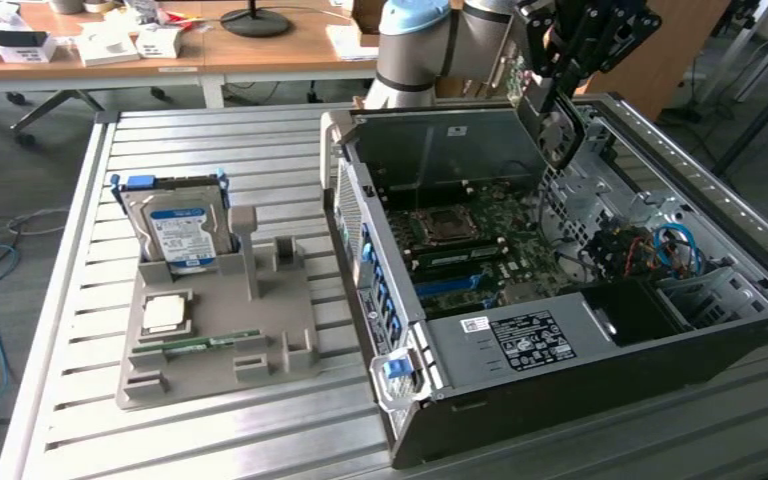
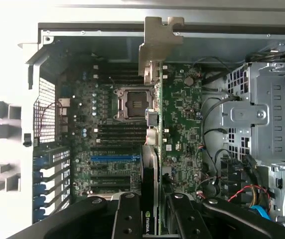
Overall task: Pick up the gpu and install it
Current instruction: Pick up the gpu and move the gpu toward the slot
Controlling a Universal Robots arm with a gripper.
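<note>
Wrist view: the gripper pinches the gpu edge-on, thin, silver bracket at its end; exterior view gives its dark face over the case.

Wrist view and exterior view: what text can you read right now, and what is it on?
"NVIDIA": on the gpu, beside its logo.
Computer case sticker: print too small to read.
Hard drive label: too small to read.
</note>
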